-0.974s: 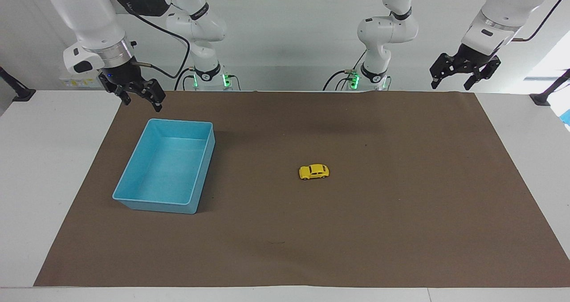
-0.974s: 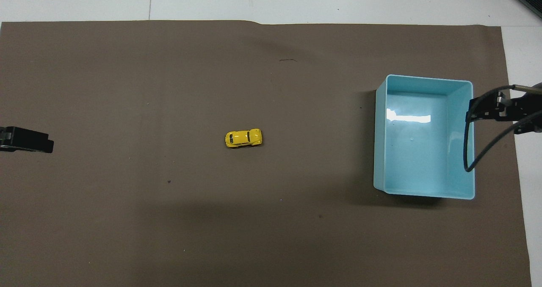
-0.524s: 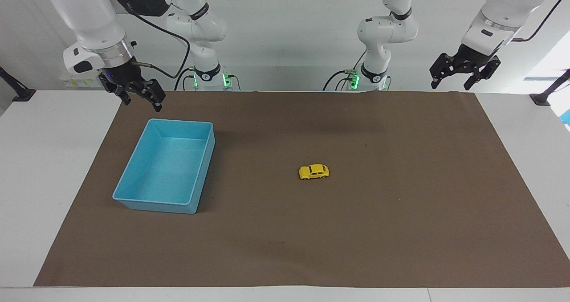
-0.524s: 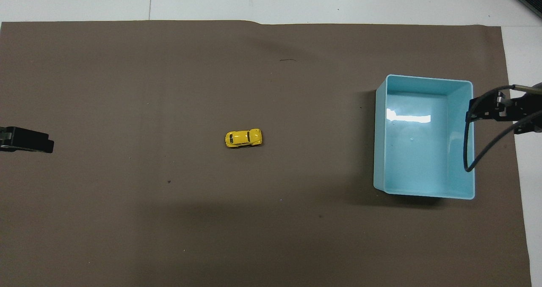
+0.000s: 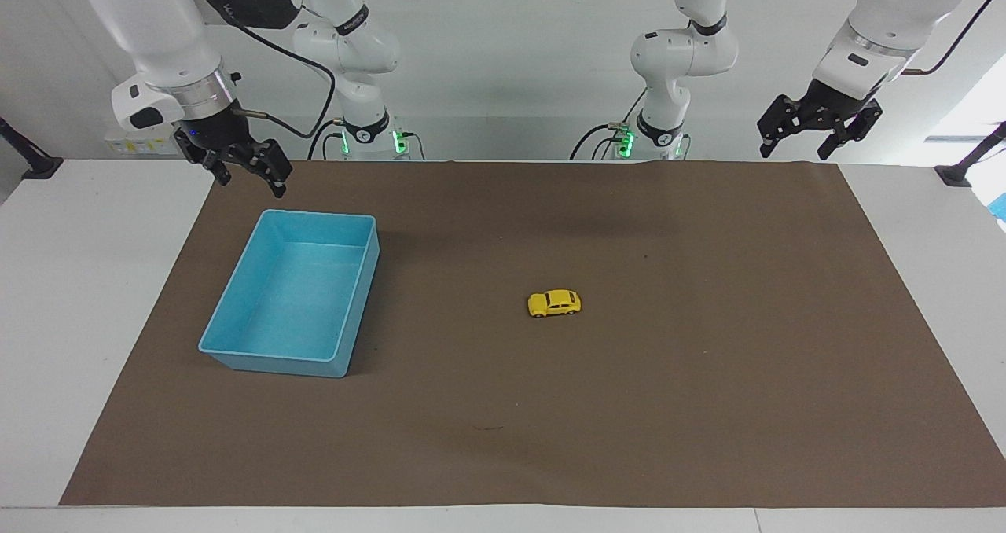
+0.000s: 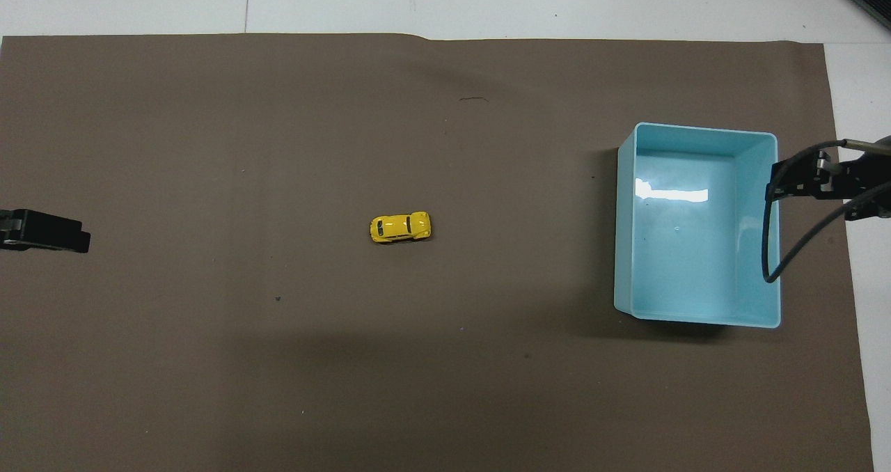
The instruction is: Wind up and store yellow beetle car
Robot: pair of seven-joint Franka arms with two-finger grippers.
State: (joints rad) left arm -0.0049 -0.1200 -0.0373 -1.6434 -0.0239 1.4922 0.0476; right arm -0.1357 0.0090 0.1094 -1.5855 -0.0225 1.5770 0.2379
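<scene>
Facing view, car: we see the yellow car [image 5: 554,303] alone mid-surface on the brown mat [image 5: 707,376], well apart from the blue bin [image 5: 236,344].
Left gripper [image 5: 817,128]: raised, jaws open, empty.
Right gripper [image 5: 244,170]: above mat near bin, jaws open, empty.

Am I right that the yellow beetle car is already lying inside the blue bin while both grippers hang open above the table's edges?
Not quite: the yellow beetle car is not in the blue bin; the facing view shows it on the brown mat near the table's middle, apart from the bin, which holds nothing. The rest stands: the left gripper and right gripper both hang open.
</scene>
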